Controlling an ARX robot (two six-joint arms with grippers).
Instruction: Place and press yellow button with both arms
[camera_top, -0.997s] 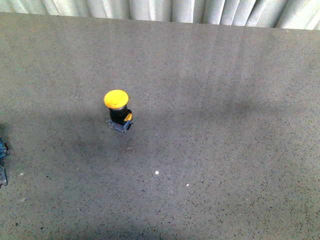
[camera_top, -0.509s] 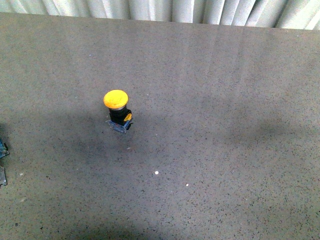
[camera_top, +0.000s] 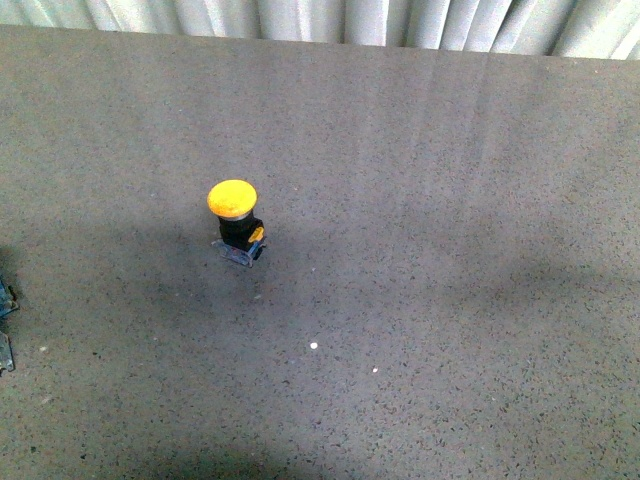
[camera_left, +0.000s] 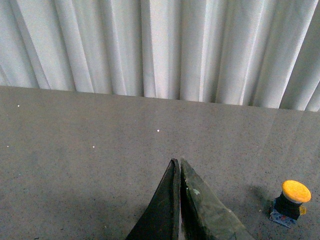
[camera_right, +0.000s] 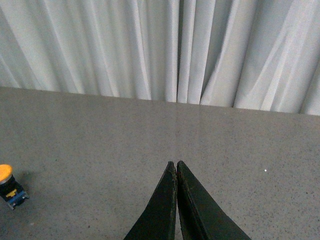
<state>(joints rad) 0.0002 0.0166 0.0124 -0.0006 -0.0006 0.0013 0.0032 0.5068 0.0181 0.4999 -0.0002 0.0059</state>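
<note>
Button (camera_top: 234, 222) upright on the table (camera_top: 450, 200), left of centre, both grippers closed and clear of it.

The button rests on its clear base, yellow cap up, with nothing touching it. The left gripper (camera_left: 179, 167) has its jaws pressed together, empty; the button (camera_left: 291, 202) sits off to one side of it, apart. The right gripper (camera_right: 176, 167) is likewise closed and empty, with the button (camera_right: 9, 186) at the edge of its view, well apart. In the front view only a sliver of arm hardware shows at the left edge. Likely risks: the button is tall on a small base, so an off-centre press on the domed cap could tip or slide it; closed jaws arriving from the side could knock it over.
</note>
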